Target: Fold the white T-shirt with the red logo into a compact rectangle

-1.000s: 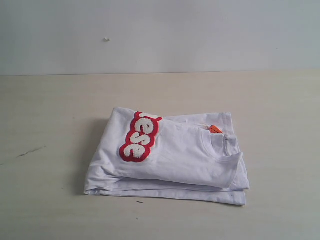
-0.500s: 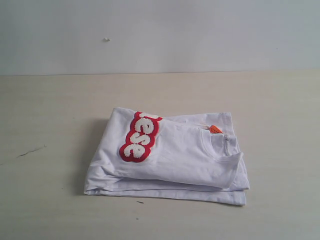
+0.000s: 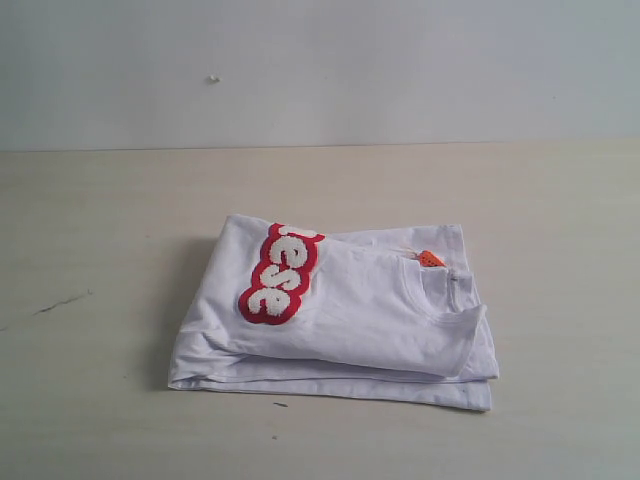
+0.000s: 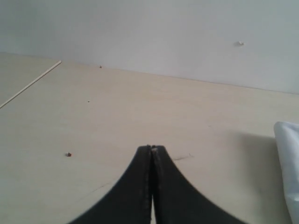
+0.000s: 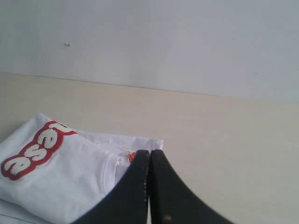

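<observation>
The folded white T-shirt (image 3: pixel 350 320) lies lower centre in the exterior frame, near the clenched, empty right gripper (image 5: pixel 149 151) and farther from the clenched left gripper (image 4: pixel 152 147).

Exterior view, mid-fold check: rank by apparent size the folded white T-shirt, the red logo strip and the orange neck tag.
1. Folded white cotton T-shirt: by far the largest.
2. Red-outlined logo strip with fuzzy white letters: clearly smaller.
3. Small orange neck tag at the collar: the smallest.
</observation>
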`<act>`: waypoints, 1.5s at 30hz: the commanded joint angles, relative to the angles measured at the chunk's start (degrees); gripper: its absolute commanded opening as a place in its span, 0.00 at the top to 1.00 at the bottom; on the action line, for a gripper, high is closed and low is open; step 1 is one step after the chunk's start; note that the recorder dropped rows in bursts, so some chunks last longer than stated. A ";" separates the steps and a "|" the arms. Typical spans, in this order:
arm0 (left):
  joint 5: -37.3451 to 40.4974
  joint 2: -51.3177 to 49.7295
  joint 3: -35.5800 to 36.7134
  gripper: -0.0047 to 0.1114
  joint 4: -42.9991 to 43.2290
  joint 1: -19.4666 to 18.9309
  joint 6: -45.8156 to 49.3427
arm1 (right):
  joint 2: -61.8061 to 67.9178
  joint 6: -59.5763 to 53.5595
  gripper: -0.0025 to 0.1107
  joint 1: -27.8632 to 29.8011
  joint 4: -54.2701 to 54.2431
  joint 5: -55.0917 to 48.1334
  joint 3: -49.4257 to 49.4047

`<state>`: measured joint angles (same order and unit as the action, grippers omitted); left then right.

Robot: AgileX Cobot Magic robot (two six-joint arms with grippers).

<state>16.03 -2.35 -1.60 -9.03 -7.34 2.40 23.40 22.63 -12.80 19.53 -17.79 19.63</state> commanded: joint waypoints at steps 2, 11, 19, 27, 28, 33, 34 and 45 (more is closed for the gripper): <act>-0.82 0.55 1.60 0.96 6.36 -0.16 -8.50 | -0.19 0.04 0.98 -0.10 -0.01 0.25 -0.41; 2.41 0.55 1.60 0.96 6.30 -0.16 -9.93 | -0.19 -0.07 0.98 -0.10 -0.01 0.25 -0.41; 4.27 2.35 1.60 0.96 6.30 1.87 -0.74 | -0.19 -0.07 0.98 -0.10 -0.01 0.25 -0.41; 4.38 2.35 1.60 0.96 6.30 4.71 -0.74 | -0.24 -0.07 0.98 -0.10 -0.01 0.37 -0.41; 4.38 2.35 1.60 0.96 6.30 3.88 -0.88 | -0.24 -0.07 0.98 -0.10 -0.01 0.37 -0.41; 4.38 2.35 1.60 0.96 6.30 2.80 -1.35 | -0.24 -0.07 0.98 -0.10 -0.01 0.37 -0.41; 4.38 2.35 1.60 0.96 6.30 2.80 -1.46 | -0.24 -0.07 0.98 -0.10 -0.01 0.37 -0.41; 4.27 2.35 1.60 0.96 6.30 2.80 -1.35 | -0.24 -0.07 0.98 -0.10 -0.01 0.37 -0.41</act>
<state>20.93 -0.33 -0.20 -2.74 -4.39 1.34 23.40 22.63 -12.80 19.53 -17.79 19.63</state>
